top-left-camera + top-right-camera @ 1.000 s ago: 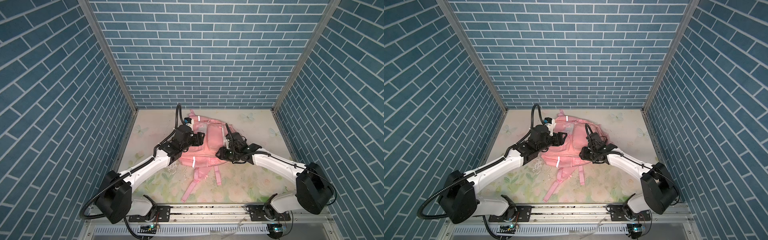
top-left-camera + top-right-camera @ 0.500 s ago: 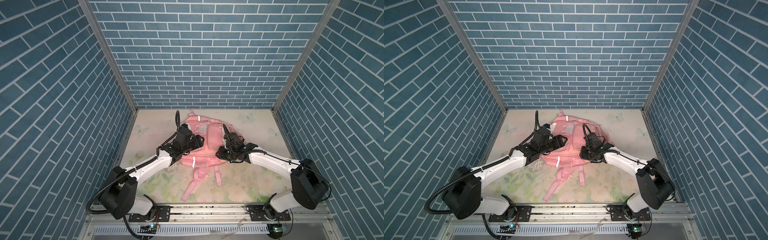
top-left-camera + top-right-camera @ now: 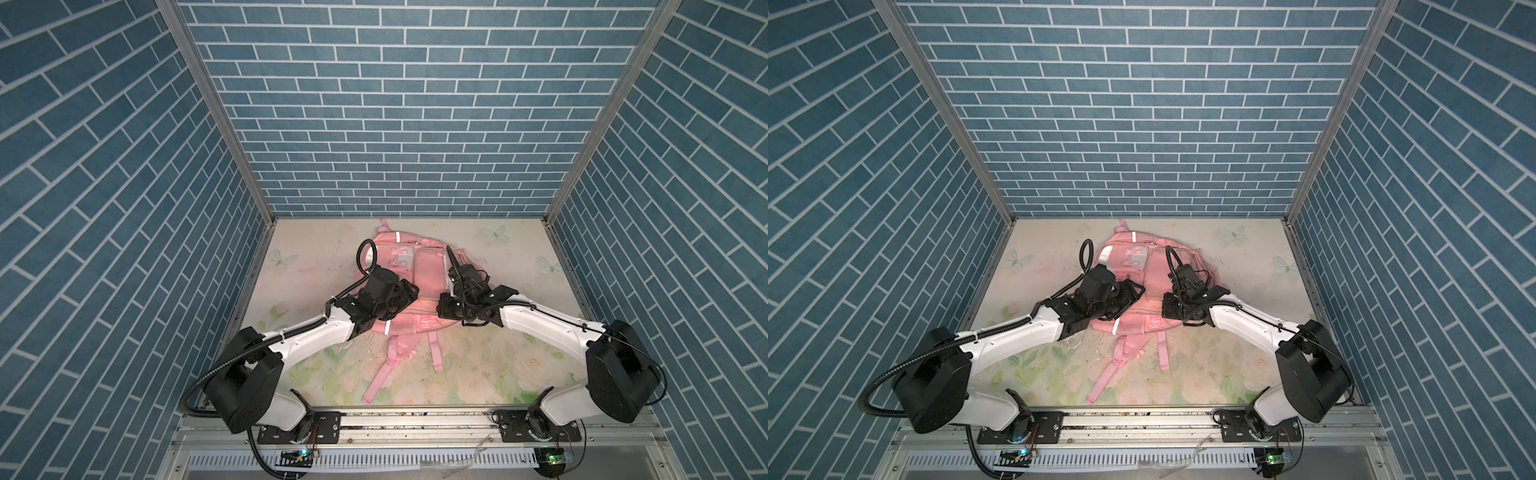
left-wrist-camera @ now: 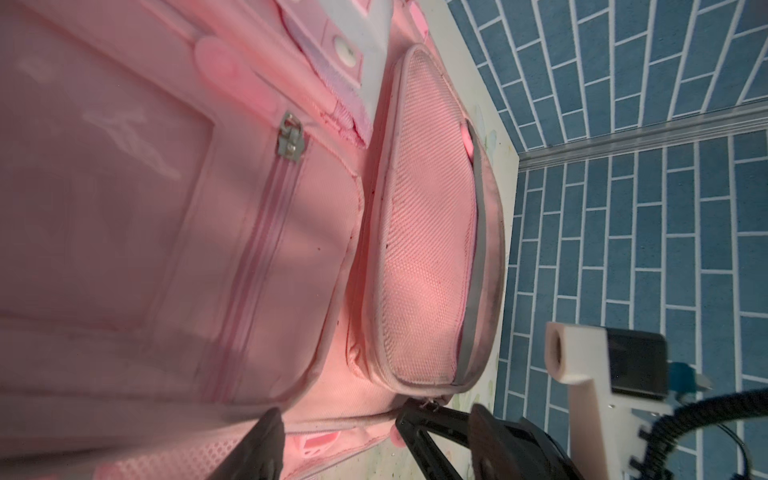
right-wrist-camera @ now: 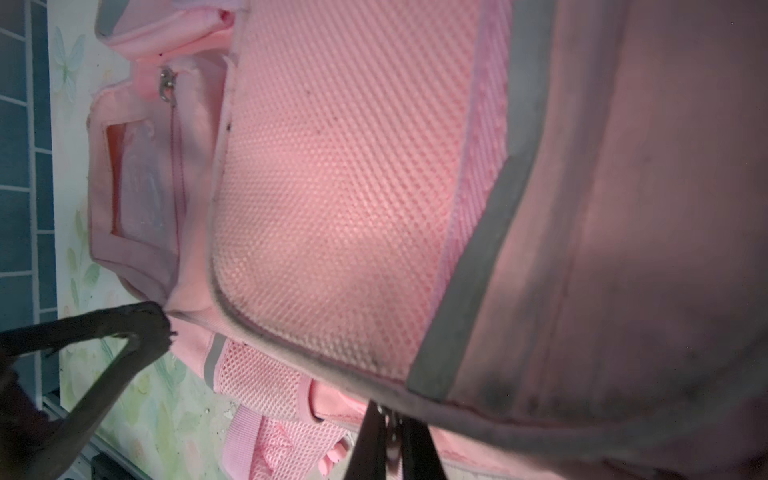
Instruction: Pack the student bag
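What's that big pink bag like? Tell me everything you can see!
The student bag is soft pink fabric, lying flat on the flowery table, straps trailing toward the robot's base. It has mesh panels, grey-silver reflective strips, a clear window pocket and zips with metal pulls. The right gripper pinches its trimmed edge shut; the open left gripper hovers over its front.
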{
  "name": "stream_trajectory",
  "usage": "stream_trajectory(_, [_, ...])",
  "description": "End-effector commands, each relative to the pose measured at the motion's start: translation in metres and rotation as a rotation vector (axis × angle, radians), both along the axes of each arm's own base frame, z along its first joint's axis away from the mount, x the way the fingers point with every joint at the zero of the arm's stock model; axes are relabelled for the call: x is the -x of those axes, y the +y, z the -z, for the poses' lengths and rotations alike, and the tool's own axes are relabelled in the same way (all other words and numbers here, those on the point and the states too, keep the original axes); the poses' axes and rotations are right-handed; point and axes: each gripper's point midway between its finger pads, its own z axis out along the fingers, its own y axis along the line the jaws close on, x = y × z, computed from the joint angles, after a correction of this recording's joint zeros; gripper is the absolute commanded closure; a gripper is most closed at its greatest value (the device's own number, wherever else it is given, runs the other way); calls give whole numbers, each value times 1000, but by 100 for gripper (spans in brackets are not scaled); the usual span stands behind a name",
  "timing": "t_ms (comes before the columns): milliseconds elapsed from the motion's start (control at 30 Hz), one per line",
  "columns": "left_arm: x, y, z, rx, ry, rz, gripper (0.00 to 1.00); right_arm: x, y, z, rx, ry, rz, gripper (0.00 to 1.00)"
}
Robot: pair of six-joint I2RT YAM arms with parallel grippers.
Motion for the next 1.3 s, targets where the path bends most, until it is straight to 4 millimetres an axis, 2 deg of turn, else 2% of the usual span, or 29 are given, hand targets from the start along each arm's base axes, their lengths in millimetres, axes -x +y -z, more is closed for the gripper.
stream_trajectory(0, [3,-10,7,43,29,-64,30,3,-5,-7,52,-52,-82,96])
stream_trajectory(233, [5,-34,17,123,49,-92,35,6,6,-8,28,-70,-170,100])
stream_trajectory(400, [-2,-43,26,151,59,-133,43,9,6,-8,20,-81,-192,100])
stream_trajectory(533, [-8,-44,19,187,27,-183,48,9,3,-7,21,-84,-194,100])
stream_trajectory(667, [-13,-43,14,208,10,-218,49,9,3,-7,7,-86,-203,100])
stream_trajectory(867, [-20,-42,25,187,16,-247,49,9,6,-5,3,-80,-217,100])
stream_trajectory(933, [-21,-42,31,185,26,-244,59,8,6,-5,3,-78,-216,100])
stream_trajectory(1000, [-22,-41,35,181,35,-234,79,8,3,-5,2,-79,-213,100])
stream_trajectory(1100, [-23,-32,38,155,36,-224,100,7,-7,-7,3,-79,-197,100])
stream_trajectory(1267, [-20,-12,45,81,56,-170,100,-2,-38,-11,24,-106,-149,100])
